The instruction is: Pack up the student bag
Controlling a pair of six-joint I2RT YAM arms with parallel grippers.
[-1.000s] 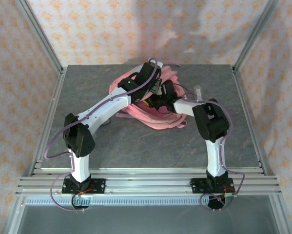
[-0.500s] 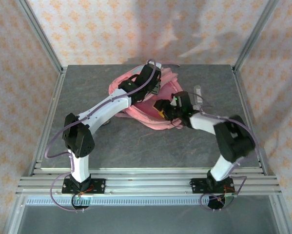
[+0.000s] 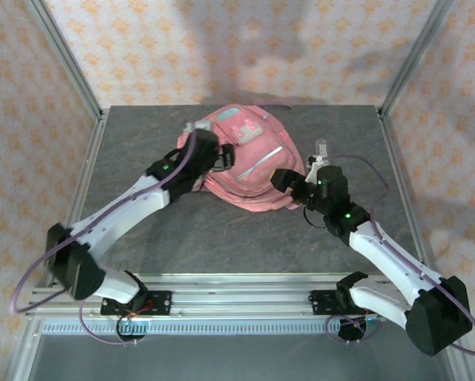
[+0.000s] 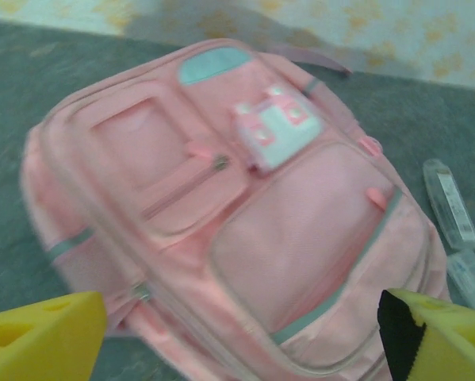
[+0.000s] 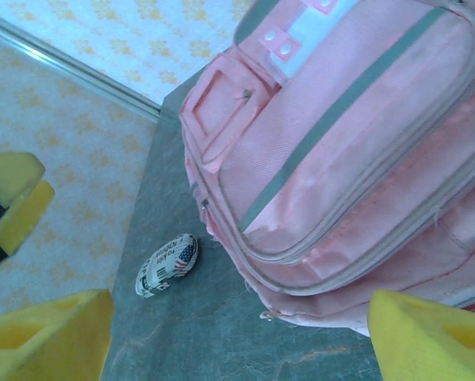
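**A:** Where did the student bag point(image 3: 249, 151) lie?

**B:** Flat on the grey table point(image 3: 245, 238), front up, past the centre towards 12 o'clock in the overhead view. Its long axis ran roughly from 11 to 5 o'clock, with the blue-and-white patch point(image 4: 277, 127) at the far end.

**A:** And from the tools?

**B:** From the left gripper point(image 3: 219, 156) it lay at 3 o'clock, and the jaws were right at its left edge. I couldn't tell whether they touched. From the right gripper point(image 3: 283, 179) it lay at about 11 o'clock, just off the near-right corner. I judged the left one slightly nearer.

**A:** Holding anything?

**B:** No. Both wrist views showed yellow pads point(image 4: 47, 333) spread wide with nothing between them, and the bag sat beyond the jaws.

**A:** Clutter?

**B:** Two clear tubes point(image 4: 451, 202) lay beside the bag at 3 o'clock. The right wrist view showed a small flag-printed item point(image 5: 167, 264) just off the bag's edge.

**A:** Room to work?

**B:** There was bare tabletop from 6 round to 9 o'clock. Frame posts and patterned cloth walls point(image 3: 221, 48) closed in the far sides. The front pockets looked zipped, so I guessed an opening came first.
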